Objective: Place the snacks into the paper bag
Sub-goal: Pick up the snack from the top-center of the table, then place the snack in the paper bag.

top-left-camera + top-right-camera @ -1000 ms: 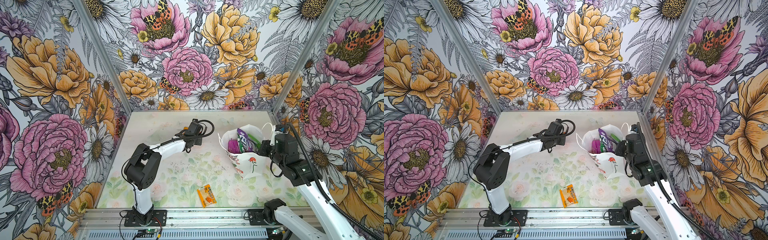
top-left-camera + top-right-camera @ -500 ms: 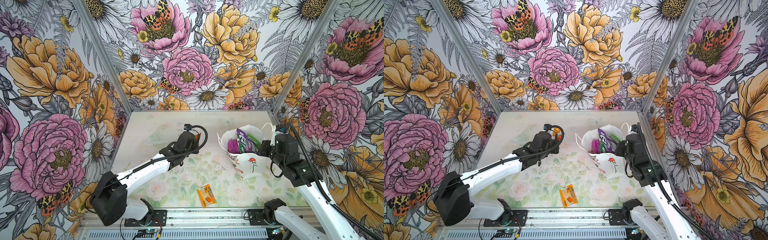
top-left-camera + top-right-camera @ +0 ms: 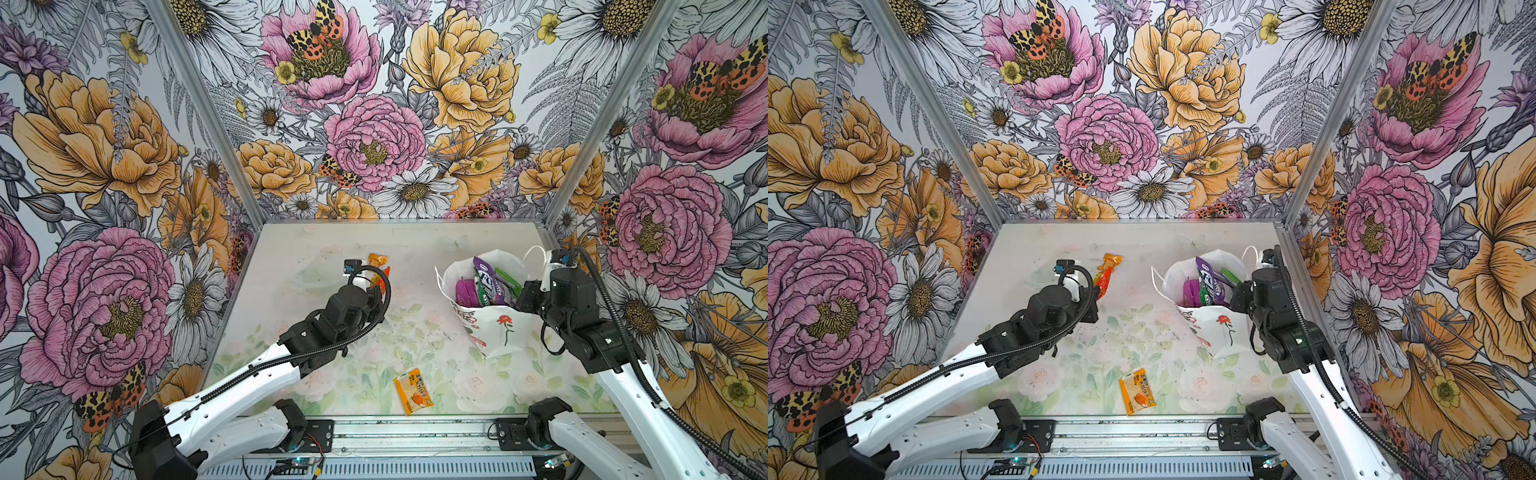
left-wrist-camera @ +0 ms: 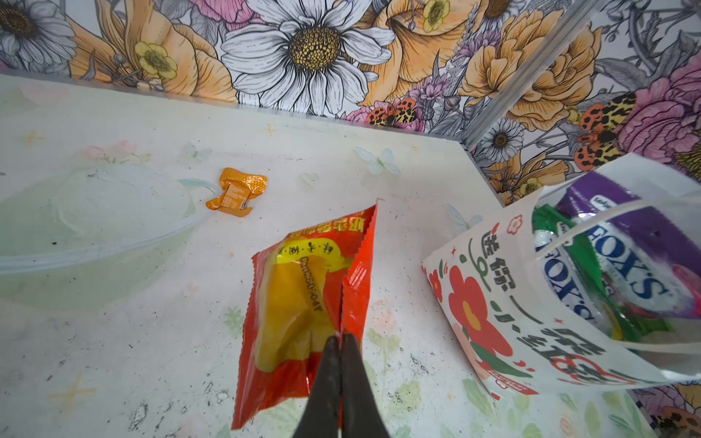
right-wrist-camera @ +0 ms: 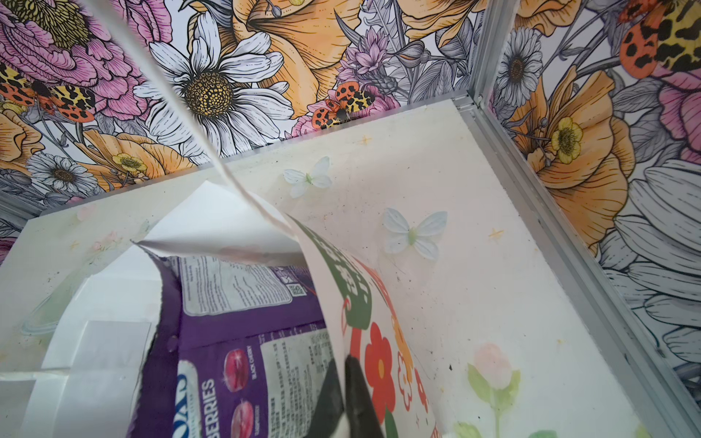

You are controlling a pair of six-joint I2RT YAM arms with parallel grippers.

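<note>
Snacks first: the left gripper [image 4: 341, 338], jaws pressed together on the crimped seam of a glossy red-and-yellow packet [image 4: 303, 303], has drawn back toward the front of the table [image 3: 415, 249] since a second ago, its arm now raised, uncovering a crumpled orange wrapper [image 4: 237, 189] behind. The right gripper [image 5: 343, 366] still pinches the rim of the white paper bag [image 3: 503, 332] on the right, which holds a purple Fox's pouch [image 3: 484, 270], a magenta pouch [image 3: 465, 291] and a green packet [image 3: 505, 280]. A flat orange packet [image 3: 413, 390] lies unmoved near the front edge.
</note>
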